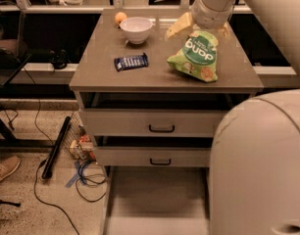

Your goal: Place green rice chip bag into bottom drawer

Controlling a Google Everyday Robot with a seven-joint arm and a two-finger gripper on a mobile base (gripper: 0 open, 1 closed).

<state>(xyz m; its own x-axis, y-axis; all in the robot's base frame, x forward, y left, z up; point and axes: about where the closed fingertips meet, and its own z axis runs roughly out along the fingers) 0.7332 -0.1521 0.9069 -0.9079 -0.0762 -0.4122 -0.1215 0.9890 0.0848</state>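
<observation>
The green rice chip bag lies on the right part of the cabinet top, its "dang" lettering upside down to me. My gripper is just above the bag's far end, open, with one pale finger to the bag's left and the other at its right. It holds nothing. The bottom drawer is pulled out toward me below the two upper drawers; its flat floor shows nothing in it. My arm's shell hides the drawer's right side.
On the cabinet top are a dark-blue wrapped bar, a white bowl and an orange. The two upper drawers stand slightly ajar. Cables and a black rod lie on the floor at left.
</observation>
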